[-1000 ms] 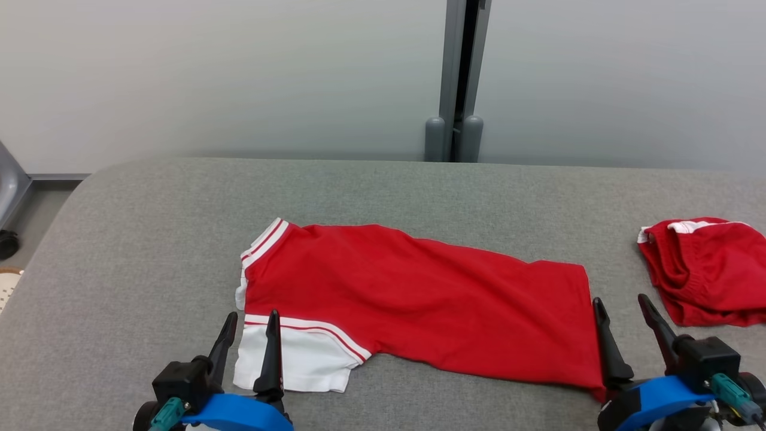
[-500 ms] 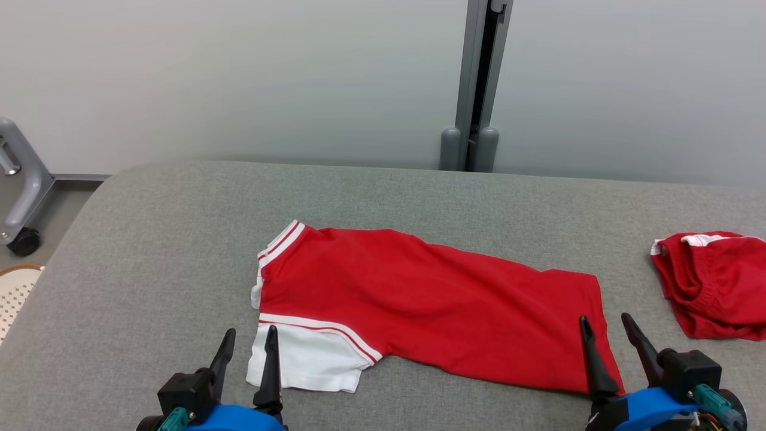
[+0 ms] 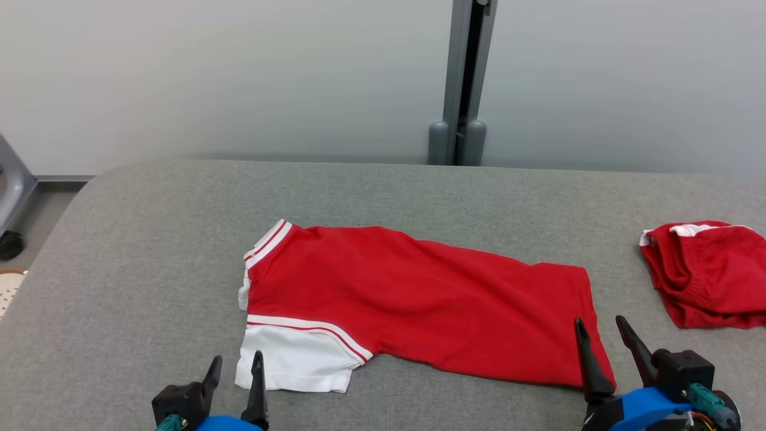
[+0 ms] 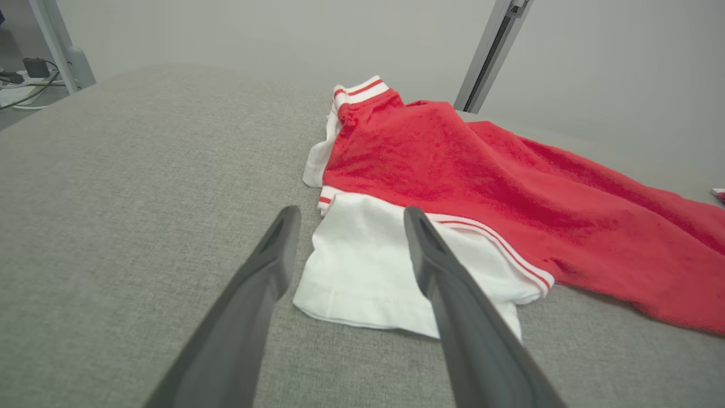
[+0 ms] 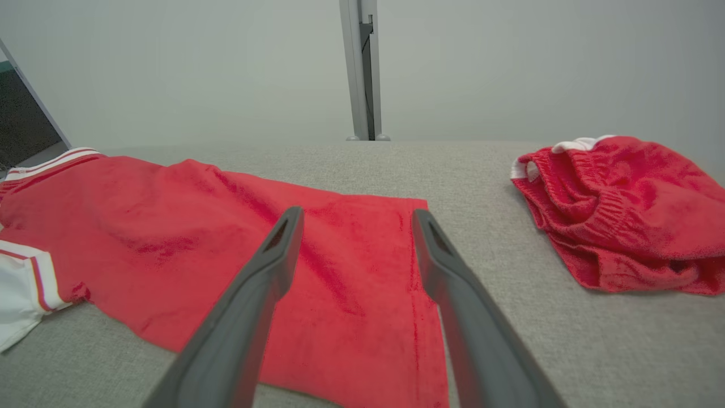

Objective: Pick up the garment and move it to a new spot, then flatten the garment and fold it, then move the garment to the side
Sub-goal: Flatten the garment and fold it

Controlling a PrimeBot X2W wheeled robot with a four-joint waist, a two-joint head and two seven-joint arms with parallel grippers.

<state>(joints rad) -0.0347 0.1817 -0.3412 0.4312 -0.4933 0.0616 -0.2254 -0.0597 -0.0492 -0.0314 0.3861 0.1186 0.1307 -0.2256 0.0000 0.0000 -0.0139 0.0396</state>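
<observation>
Hovering nearest, at the lower left of the head view: left gripper (image 3: 237, 358), 2 dark fingers parted fully, nothing held between them. Points toward the white sleeve (image 3: 299, 359) of the garment (image 3: 419, 311), right finger crossing the sleeve's near left corner, left finger over bare grey surface (image 3: 131, 269) (contact with the cloth: cannot tell). Matching it at the lower right: right gripper (image 3: 598, 321), likewise spread and empty. Straddles the garment's right edge close to its near corner, 1 finger over red cloth, the other over bare surface just beside it.

Lies spread across the middle of the surface as a red shirt, roughly flat, long axis running left to right. Shows a few shallow creases slanting across the body. Carries the white sleeve, edged with a red stripe, at the near left, a striped band (image 3: 267, 239) of white and red at the far left corner, and a straight hem at the right.

Farther right, well apart from the shirt: 1 more red piece (image 3: 706, 275), crumpled, with a white band along its top. Beyond the surface's far edge: pale wall (image 3: 239, 78) and 1 grey upright post (image 3: 461, 72).
</observation>
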